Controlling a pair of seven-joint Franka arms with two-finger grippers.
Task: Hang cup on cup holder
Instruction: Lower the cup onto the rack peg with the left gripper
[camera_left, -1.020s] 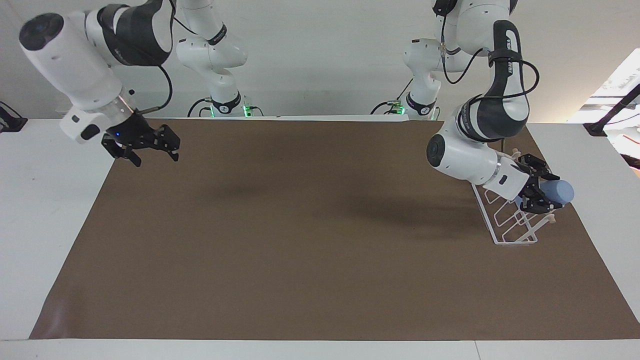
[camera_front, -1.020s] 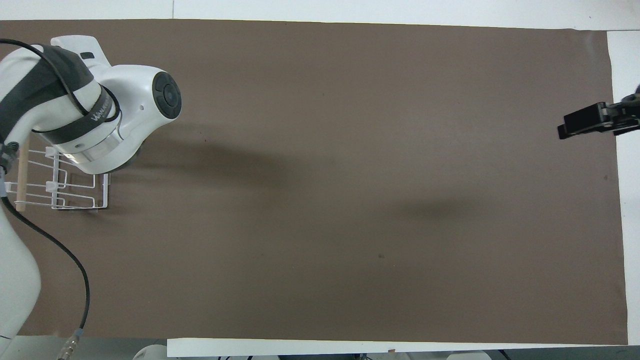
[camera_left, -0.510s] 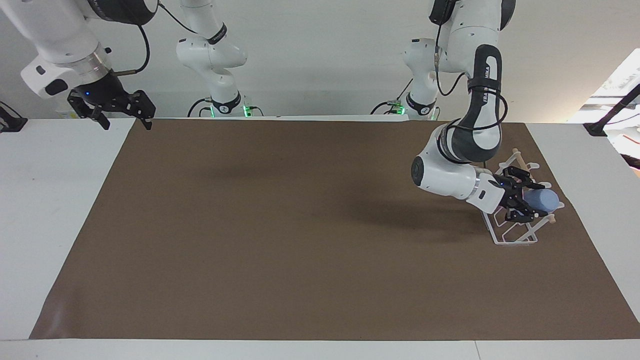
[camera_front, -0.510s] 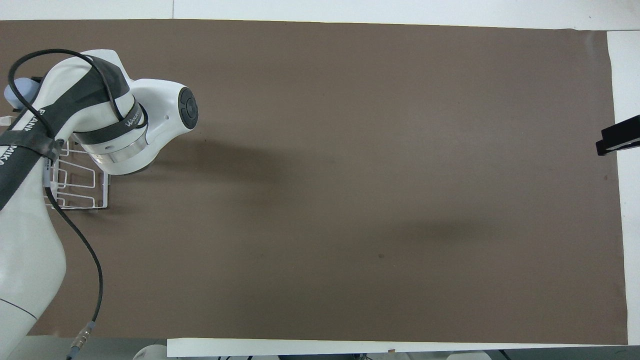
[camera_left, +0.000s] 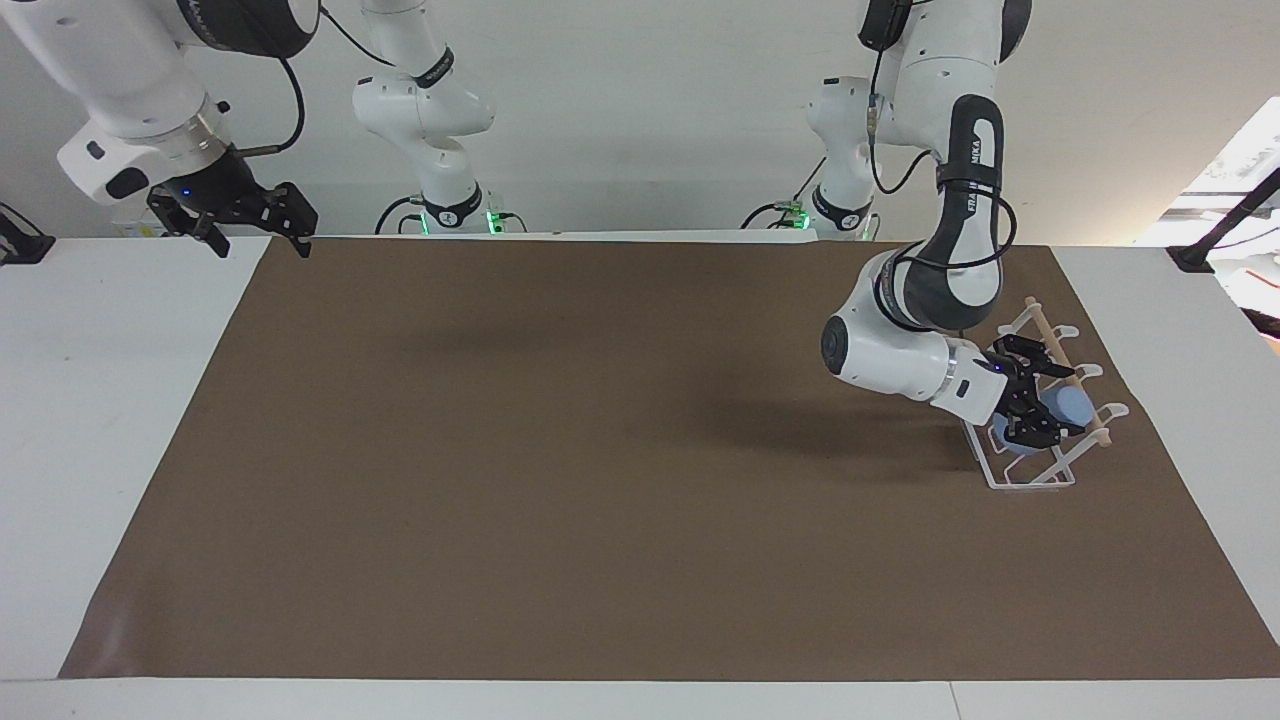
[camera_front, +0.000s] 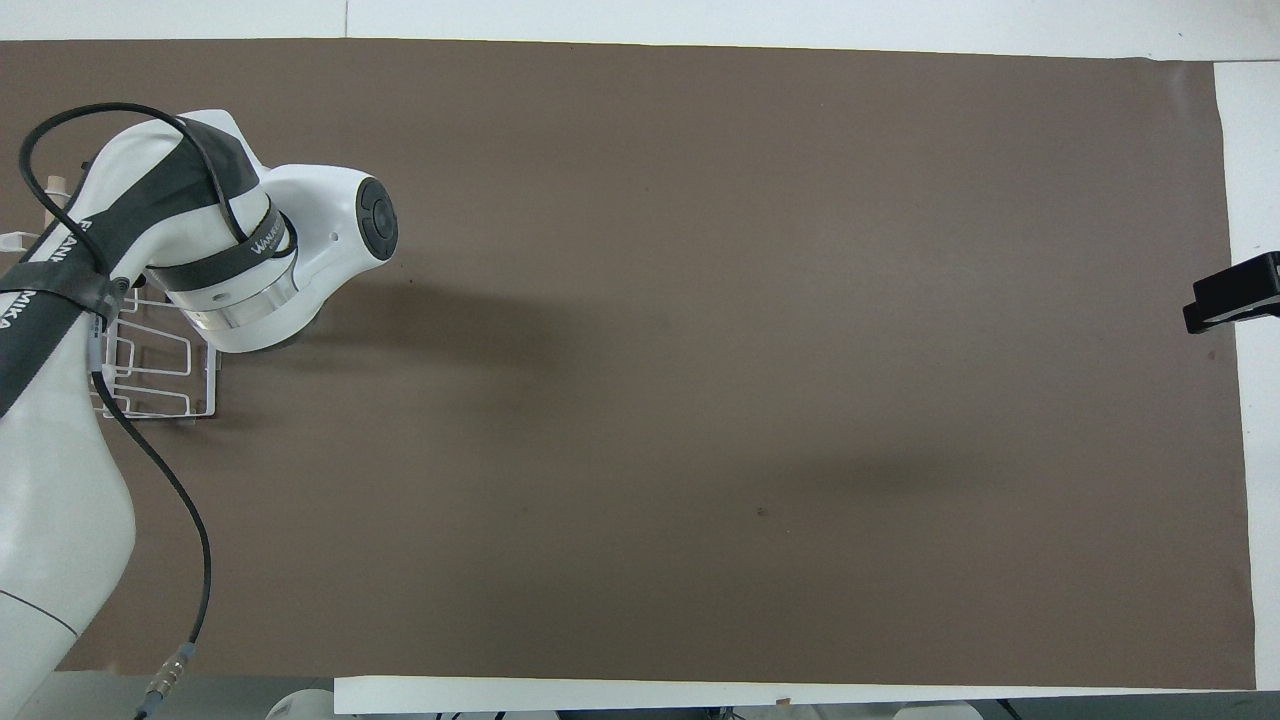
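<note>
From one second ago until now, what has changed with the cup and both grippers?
The left gripper brought the cup down from above the rack into its prongs, and is opening to let it go. The right gripper rose and drew back toward the mat's edge. The rack stayed put.

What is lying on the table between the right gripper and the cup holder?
Nothing: only bare brown mat stretches from under the right gripper to the cup holder, as both views show.

one cup (camera_left: 1072, 407), one cup holder (camera_left: 1040, 478), two arms
</note>
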